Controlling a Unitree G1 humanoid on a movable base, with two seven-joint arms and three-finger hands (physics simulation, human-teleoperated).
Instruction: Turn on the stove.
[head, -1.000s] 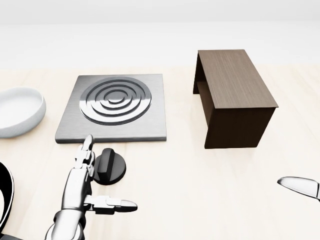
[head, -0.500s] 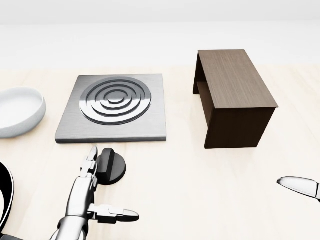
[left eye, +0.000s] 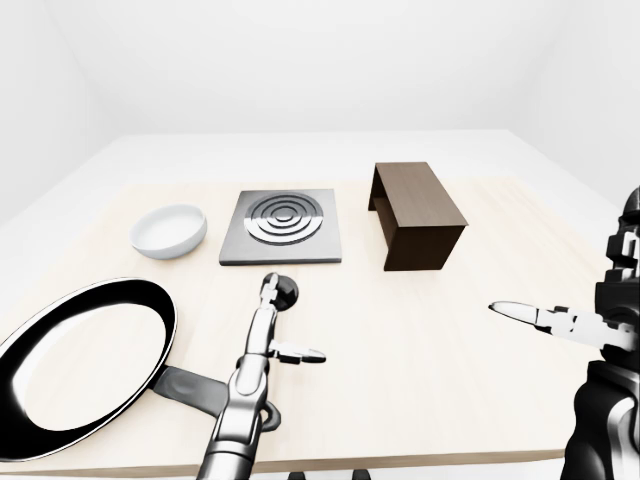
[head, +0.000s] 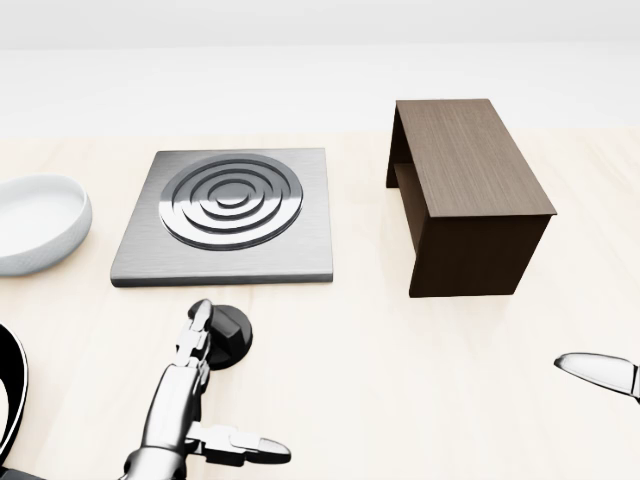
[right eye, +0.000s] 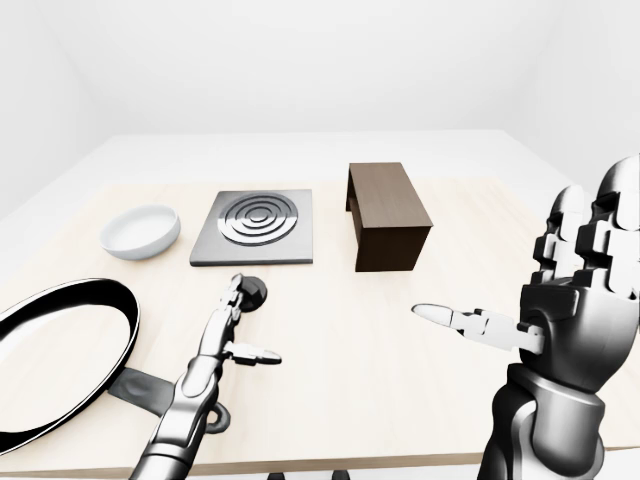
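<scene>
- The stove (head: 226, 214) plate looks like brushed grey metal with a soft, satin sheen.
- Its knob (head: 227, 335) is matt black, like plastic.
- The bench (head: 400, 380) is pale, smooth wood with faint grain.
- The box (head: 470, 190) is dark brown wood, matt.
- The bowl (left eye: 169, 230) is smooth, white and glossy.
- The pan (left eye: 80, 365) is gloss black with a bright rim.
- The left hand (head: 195, 400) and right hand (right eye: 560, 300) are polished silver metal.

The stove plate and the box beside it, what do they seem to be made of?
The stove plate looks like brushed metal: grey, soft sheen, raised rings. The box looks like dark wood with a matt finish: fine grain lines show on its top.
</scene>
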